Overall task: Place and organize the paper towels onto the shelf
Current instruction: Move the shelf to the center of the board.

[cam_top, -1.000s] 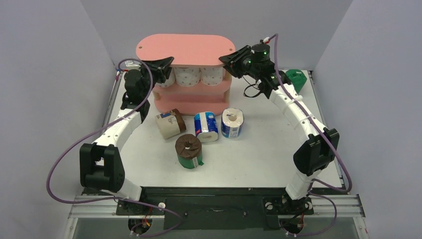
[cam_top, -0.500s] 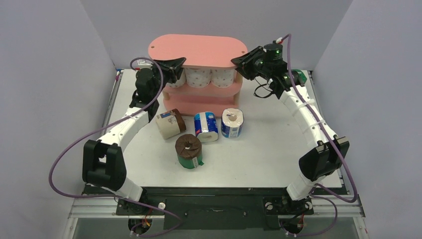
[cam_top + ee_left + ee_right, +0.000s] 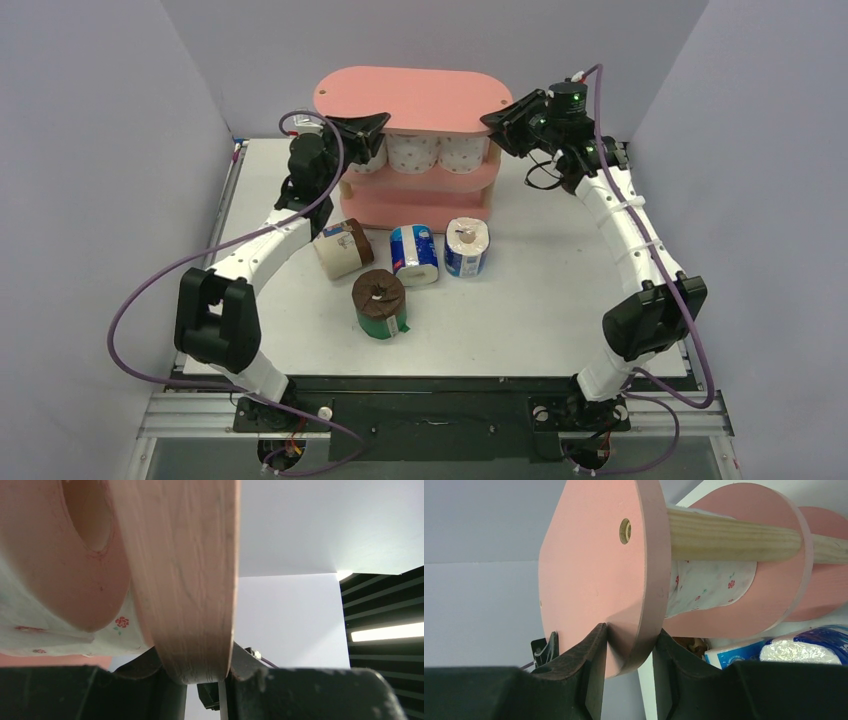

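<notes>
Though printed, blue wraps [image 3: 414, 255] [image 3: 467, 250] (two) illegible.

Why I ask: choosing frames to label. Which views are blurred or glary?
Left wrist: shelf and roll very close, slightly soft; bright light strip at right. Right wrist: shelf sharp, wood grain clear. Top: evenly lit, sharp, faint shadows.

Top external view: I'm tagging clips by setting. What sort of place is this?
Likely a robot lab cell: blank grey walls box in a white table, the left arm and right arm bolted at its near edge, cables trailing.
</notes>
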Robot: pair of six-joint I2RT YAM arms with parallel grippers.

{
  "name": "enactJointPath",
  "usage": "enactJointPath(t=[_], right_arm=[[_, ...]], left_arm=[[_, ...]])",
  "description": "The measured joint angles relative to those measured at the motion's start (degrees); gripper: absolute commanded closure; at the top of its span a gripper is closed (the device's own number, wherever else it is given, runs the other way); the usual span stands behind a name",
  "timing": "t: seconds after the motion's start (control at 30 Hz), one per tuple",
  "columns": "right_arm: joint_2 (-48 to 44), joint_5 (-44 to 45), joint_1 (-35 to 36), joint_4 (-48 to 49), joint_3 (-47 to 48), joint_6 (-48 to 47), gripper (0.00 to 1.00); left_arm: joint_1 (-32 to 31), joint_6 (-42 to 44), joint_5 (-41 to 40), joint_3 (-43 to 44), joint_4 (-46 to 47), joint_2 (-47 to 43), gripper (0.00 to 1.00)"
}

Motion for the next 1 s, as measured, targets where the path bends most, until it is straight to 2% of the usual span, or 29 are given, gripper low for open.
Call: enactJointPath(t=[0.07,0.17,0.3,0.53,0.57,0.67,0.77,0.87,0.9,0.97,1.0], right_arm=[[0.24,-0.52,-0.35,-0.31,0.39,-0.13,1.0],[0.37,-0.72,-0.48,-0.44,0.63,-0.37,1.0],[0.37,-0.81,-0.48,-0.61,0.72,-0.42,0.94],[0.37,-1.01,-0.48,-0.92,0.83,-0.39,0.72],[0.37,-1.01,-0.48,-0.9,0.83,-0.39,0.66],[0.37,-1.07,-0.46,-0.68,0.83,-0.98,0.53],[-0.07,-0.94,-0.44,0.68,0.83,-3.06,0.39],[-1.25,-0.98,-0.48,1.49,0.72,-4.33,0.31],[-1.84,-0.98,-0.48,1.62,0.44,-4.61,0.28],[-2.97,-1.07,-0.5,2.36,-0.44,-5.01,0.24],[-3.76,-1.36,-0.57,3.08,-1.03,-5.2,0.23]], left_arm=[[-0.17,0.0,0.0,0.24,0.37,0.37,0.95],[-0.22,0.0,-0.02,0.31,0.57,0.5,0.8],[-0.22,-0.07,0.04,0.31,0.59,0.52,0.66],[-0.57,-0.39,0.66,0.31,0.66,0.59,0.49],[-0.59,-0.39,0.68,0.31,0.66,0.57,0.48],[-0.61,-0.35,0.83,0.31,0.68,0.57,0.33],[-0.61,-0.33,0.92,0.28,0.66,0.5,0.24],[-0.59,-0.26,1.01,0.2,0.61,0.13,0.14],[-0.55,-0.24,1.07,0.09,0.52,-0.22,0.07],[-0.42,-0.17,1.18,-0.46,0.31,-1.27,0.01],[-0.22,-0.15,1.38,-1.05,0.15,-2.14,0.02]])
